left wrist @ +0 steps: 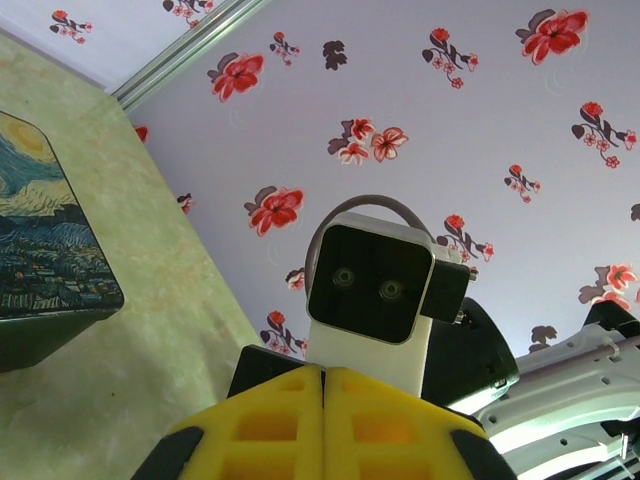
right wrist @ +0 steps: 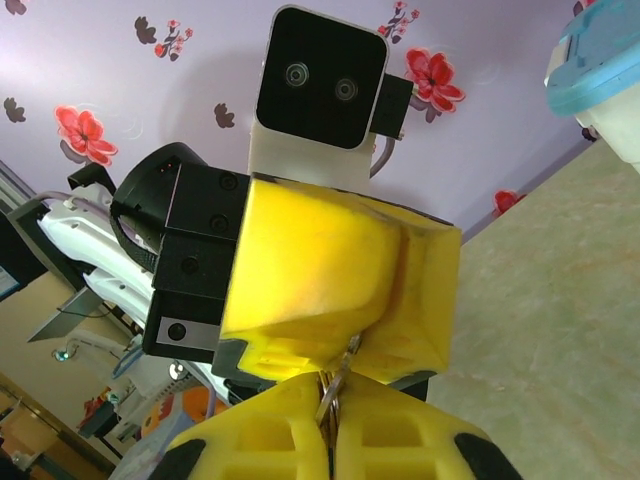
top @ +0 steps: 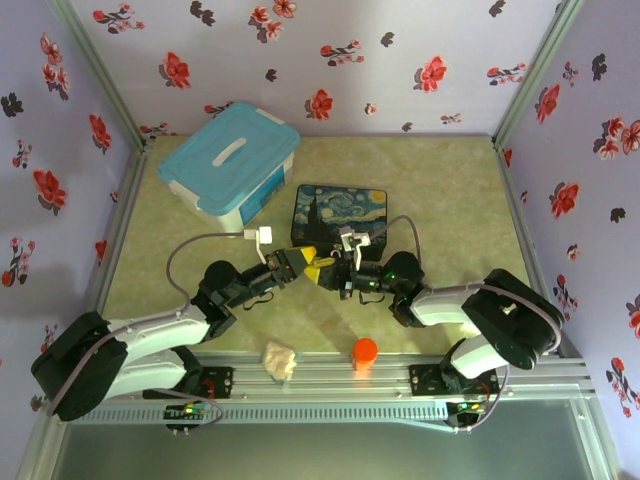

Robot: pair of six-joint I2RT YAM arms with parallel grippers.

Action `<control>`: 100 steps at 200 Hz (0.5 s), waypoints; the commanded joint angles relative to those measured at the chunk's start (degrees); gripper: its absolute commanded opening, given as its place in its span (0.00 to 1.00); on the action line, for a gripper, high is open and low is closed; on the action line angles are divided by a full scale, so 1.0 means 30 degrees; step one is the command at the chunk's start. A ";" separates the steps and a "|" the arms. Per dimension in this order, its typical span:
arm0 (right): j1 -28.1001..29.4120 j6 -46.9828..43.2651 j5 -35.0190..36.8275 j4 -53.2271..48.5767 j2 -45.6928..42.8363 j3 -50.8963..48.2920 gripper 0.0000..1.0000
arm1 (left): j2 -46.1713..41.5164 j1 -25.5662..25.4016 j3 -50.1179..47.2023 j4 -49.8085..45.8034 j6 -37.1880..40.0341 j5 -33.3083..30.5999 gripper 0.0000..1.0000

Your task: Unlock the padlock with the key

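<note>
In the middle of the top view, the left fingers (top: 303,254) and right fingers (top: 322,272) meet tip to tip above the counter (top: 450,200). Both pairs are together. The right pair pinches a thin metal loop (right wrist: 331,392); I cannot tell whether it is key or shackle. Its top reaches the left tips.

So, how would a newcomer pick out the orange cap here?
Start at the table's near edge, along the metal rail. Two small things sit there, and the cap is the right one. It is round and bright orange, while its neighbour is a pale crumpled lump.
</note>
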 commanded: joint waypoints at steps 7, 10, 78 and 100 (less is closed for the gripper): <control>-0.0356 0.0133 0.0306 -0.1358 -0.0385 0.0189 0.12 | -0.0359 -0.0030 0.0452 0.0889 0.0843 0.1089 0.00; -0.0370 0.0016 0.0373 -0.1619 -0.0525 0.0201 0.16 | -0.0403 -0.0030 0.0460 0.0841 0.0878 0.1058 0.00; -0.0411 -0.2805 0.1514 -0.6935 -0.4213 -0.0166 0.54 | -0.0816 0.0263 0.0047 -0.0364 0.0788 -0.1141 0.00; -0.0386 -0.3471 0.4111 -0.7189 -0.5877 -0.1133 0.63 | -0.1450 0.0248 -0.0084 -0.1638 -0.0374 -0.3596 0.00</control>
